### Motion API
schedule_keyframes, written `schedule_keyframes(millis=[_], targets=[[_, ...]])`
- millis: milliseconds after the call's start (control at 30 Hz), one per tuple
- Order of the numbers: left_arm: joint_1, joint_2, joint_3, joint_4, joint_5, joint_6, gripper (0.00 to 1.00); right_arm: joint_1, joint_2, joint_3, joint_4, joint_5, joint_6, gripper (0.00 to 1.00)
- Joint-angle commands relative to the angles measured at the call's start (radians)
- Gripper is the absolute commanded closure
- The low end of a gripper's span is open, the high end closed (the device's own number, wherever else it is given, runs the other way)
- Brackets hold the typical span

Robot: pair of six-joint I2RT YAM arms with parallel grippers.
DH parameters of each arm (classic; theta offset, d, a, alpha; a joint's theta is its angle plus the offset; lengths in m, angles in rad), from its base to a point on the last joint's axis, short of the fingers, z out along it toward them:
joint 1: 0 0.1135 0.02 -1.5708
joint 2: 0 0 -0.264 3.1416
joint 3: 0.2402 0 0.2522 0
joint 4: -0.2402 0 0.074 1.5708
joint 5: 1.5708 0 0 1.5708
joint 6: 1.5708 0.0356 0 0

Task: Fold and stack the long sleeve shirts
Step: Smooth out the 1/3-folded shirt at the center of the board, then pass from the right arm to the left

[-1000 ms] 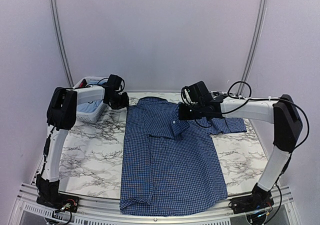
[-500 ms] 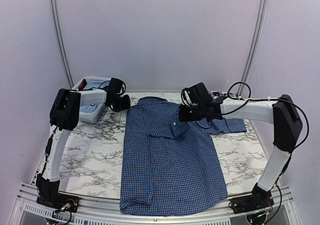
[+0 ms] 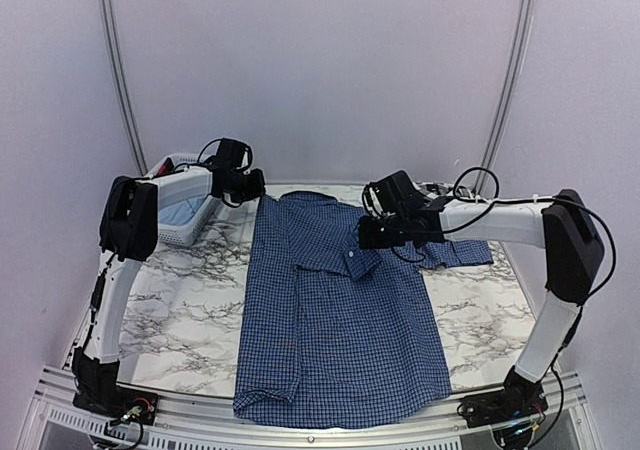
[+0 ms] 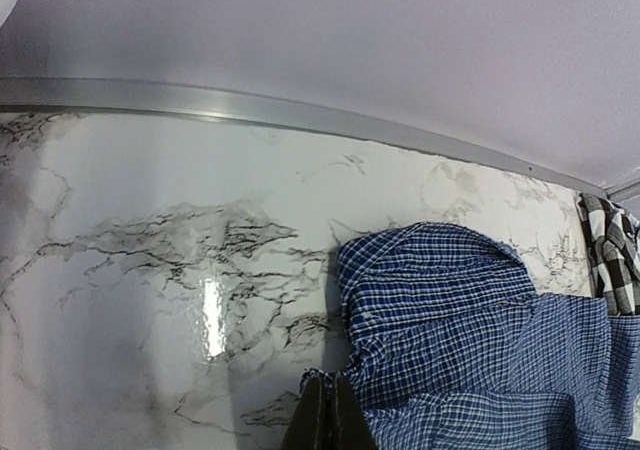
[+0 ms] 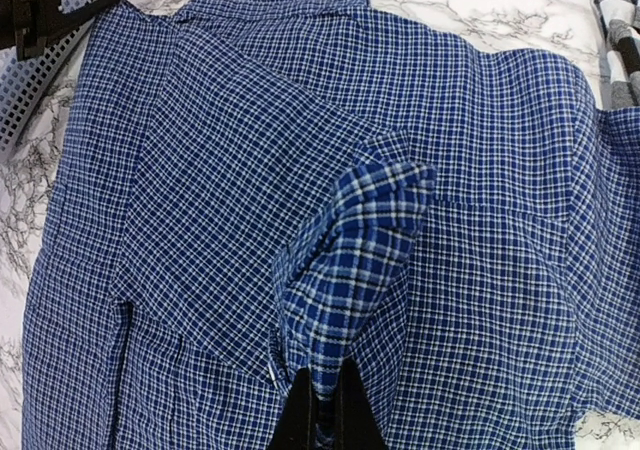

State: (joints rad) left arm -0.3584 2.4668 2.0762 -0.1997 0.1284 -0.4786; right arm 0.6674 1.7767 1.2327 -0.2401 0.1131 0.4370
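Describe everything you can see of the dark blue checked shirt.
The blue shirt is collared cloth with fine checks. It lies flat on the marble table, collar toward the far edge, one sleeve folded across the body. The left pincer pinches its shoulder edge; the right pincer holds the lifted cuff.

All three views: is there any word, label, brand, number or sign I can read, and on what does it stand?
None readable: no lettering shows on the blue checked shirt, the plaid shirt, the white basket or the marble table. Any markings on the arms are too small to tell.
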Motion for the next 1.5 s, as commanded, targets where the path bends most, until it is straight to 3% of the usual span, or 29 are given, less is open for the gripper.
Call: schedule_keyframes(millis=[0,200,333,400,633,967,1200,1467], targets=[[0.001,0.032,0.029,0.028,0.022,0.024,0.99,0.005,-0.003,0.006,0.009,-0.003,-0.011,1.00],[0.000,-0.005,-0.019,0.026,-0.001,0.032,0.81,0.005,-0.007,0.040,-0.002,-0.044,-0.059,1.00],[0.001,-0.079,-0.054,0.020,-0.020,0.046,0.60,0.005,-0.002,0.086,-0.004,-0.194,-0.112,1.00],[-0.003,-0.129,-0.082,0.019,0.001,0.051,0.56,0.005,-0.006,0.093,0.010,-0.280,-0.123,1.00],[-0.049,-0.387,-0.357,0.028,0.139,0.077,0.55,0.005,0.015,0.105,0.055,-0.566,-0.133,1.00],[-0.105,-0.714,-0.861,0.174,0.430,0.111,0.56,0.007,0.069,0.070,0.113,-0.710,-0.165,1.00],[-0.171,-0.777,-0.989,0.252,0.452,0.104,0.55,0.007,0.110,0.084,0.124,-0.771,-0.183,1.00],[-0.182,-0.757,-1.001,0.261,0.481,0.132,0.47,0.007,0.132,0.102,0.124,-0.824,-0.194,1.00]])
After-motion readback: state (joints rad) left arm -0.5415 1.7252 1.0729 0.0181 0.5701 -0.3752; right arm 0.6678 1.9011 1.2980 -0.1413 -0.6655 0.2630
